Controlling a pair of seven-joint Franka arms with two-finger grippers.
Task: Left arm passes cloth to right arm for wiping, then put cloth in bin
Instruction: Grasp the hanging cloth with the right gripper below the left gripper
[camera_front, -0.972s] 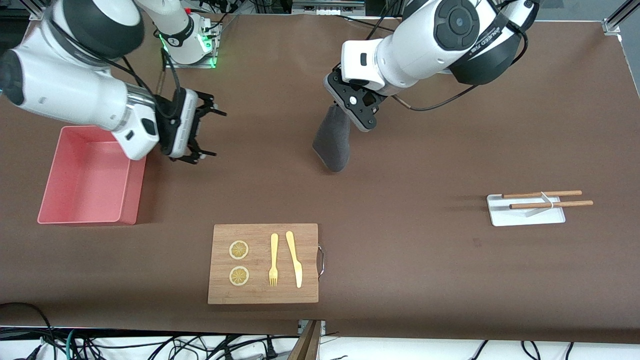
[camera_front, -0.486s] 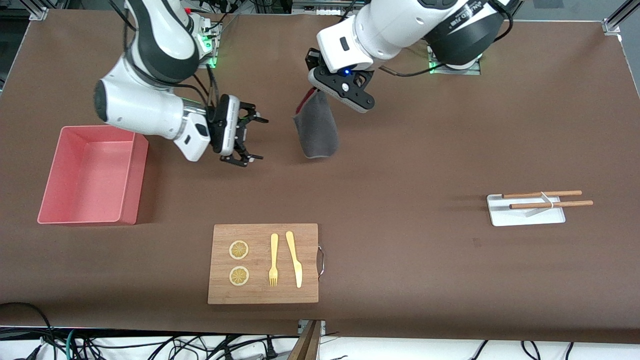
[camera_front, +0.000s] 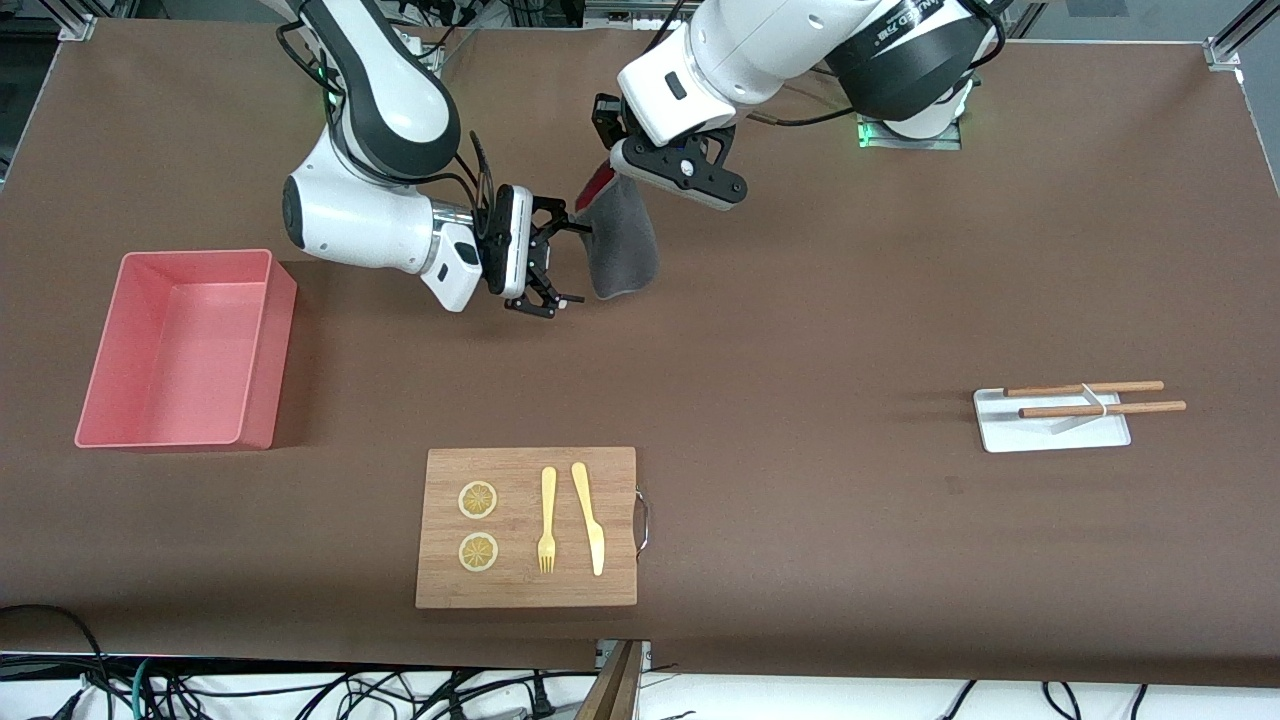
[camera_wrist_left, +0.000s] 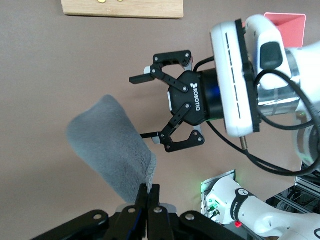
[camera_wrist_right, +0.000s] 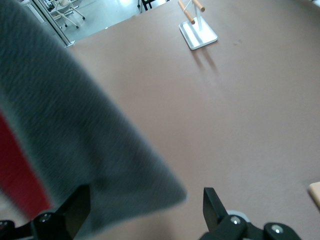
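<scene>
The left gripper hangs in the air over the bare table, its fingers pinched tight on the top edge of the cloth. The cloth dangles straight down from that grip, dark grey on its broad face, with a strip of red showing along the edge that faces the right gripper.

The right gripper is level with the hanging cloth and just beside it, turned sideways so that its thin black fingers point at the cloth. Those fingers are spread wide and hold nothing; in the right wrist view the grey and red fabric covers the left part of the picture, beyond the left fingertip, with the right fingertip over bare table. Whether any fingertip touches the fabric cannot be told.

The pink bin sits on the table toward the right arm's end, well apart from both grippers. A wooden board with a fork, a knife and two lemon slices lies nearer the front camera than the grippers. A small white tray carrying two wooden sticks rests toward the left arm's end
</scene>
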